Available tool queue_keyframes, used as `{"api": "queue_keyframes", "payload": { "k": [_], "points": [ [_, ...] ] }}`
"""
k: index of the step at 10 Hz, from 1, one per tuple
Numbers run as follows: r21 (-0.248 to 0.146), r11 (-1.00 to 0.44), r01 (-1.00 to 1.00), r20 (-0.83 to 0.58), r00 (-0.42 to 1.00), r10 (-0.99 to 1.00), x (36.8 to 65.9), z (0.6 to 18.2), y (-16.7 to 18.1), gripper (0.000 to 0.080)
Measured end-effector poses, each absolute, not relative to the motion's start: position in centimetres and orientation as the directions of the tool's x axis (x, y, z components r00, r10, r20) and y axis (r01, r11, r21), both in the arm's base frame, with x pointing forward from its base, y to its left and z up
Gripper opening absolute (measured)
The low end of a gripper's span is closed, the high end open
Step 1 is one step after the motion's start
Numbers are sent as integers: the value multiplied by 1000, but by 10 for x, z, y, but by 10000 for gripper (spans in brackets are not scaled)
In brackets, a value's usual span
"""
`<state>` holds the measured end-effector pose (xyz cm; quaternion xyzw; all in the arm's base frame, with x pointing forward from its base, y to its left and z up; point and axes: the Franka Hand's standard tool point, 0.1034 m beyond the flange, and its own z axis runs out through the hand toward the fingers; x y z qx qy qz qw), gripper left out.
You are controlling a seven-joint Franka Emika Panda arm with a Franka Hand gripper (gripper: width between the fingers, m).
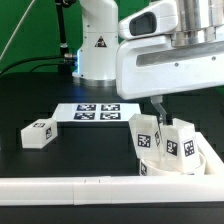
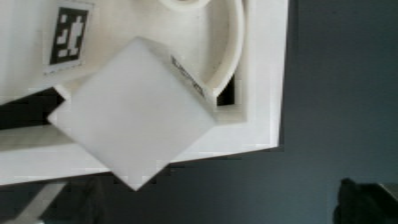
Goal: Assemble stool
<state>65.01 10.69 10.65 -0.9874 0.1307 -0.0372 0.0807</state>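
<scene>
The round rimmed seat disc lies at the exterior view's right, near the front rail. Two tagged leg blocks stand upright in it. A third leg block lies apart on the table at the exterior view's left. My gripper hangs just above the standing legs. In the wrist view a leg block's square end shows against the seat. My gripper is open, with its dark fingertips wide apart and nothing between them.
The marker board lies flat in the middle of the black table. A long white border rail runs along the front edge. The arm's white base stands at the back.
</scene>
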Motion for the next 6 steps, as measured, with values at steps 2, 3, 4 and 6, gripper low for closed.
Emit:
{"api": "queue_keyframes", "payload": {
  "k": [2,3,4,6],
  "points": [
    [-140,-990,-4,91,996,-17,650,105,103,649],
    [-131,-991,20,90,996,9,648,103,99,649],
    [-70,-970,231,135,966,220,650,101,88,649],
    [34,-875,484,193,856,481,662,107,75,649]
  ]
}}
